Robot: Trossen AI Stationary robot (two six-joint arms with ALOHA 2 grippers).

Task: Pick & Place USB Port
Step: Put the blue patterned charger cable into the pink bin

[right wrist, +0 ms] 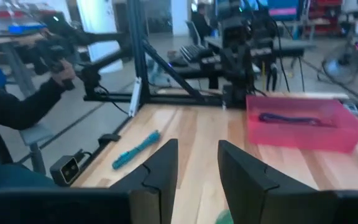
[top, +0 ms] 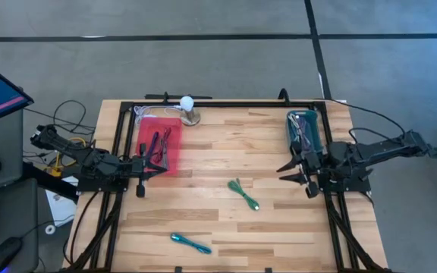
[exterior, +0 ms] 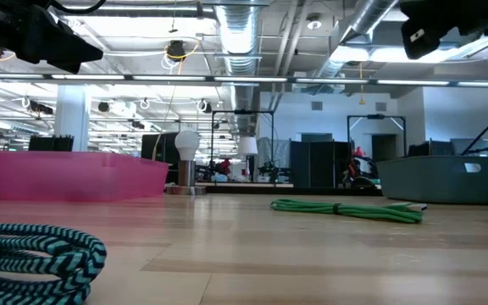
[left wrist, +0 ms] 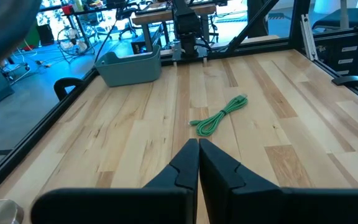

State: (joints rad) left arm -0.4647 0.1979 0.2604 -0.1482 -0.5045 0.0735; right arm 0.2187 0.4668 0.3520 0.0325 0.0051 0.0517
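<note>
From above, my left gripper (top: 141, 184) sits at the left-centre of the frame, just below the red bin (top: 159, 150), fingers pressed together and holding nothing; my right gripper (top: 300, 176) sits right of centre, just below the grey bin (top: 304, 127), fingers parted and holding nothing. Only this overhead view shows both bins' contents: dark cables in the red one, a tangle of cables in the grey one. The green USB cable (top: 243, 194) lies bundled on the bare wood at centre, between the two grippers and a little lower in the frame, nearer my right gripper, touching neither. It is bright green, folded into a slim diagonal bundle, with a pale connector at its lower-right end. The teal USB cable (top: 190, 243) lies near the lower edge of the frame, well apart from both grippers. The low view alone shows the teal cable's black-and-teal braiding at lower left (exterior: 36, 254). My left wrist view places the green cable (left wrist: 219, 115) beyond my closed fingertips, above centre of its frame. My right wrist view alone shows a person's dark sleeve (right wrist: 17, 102) at the left edge, off the table.
</note>
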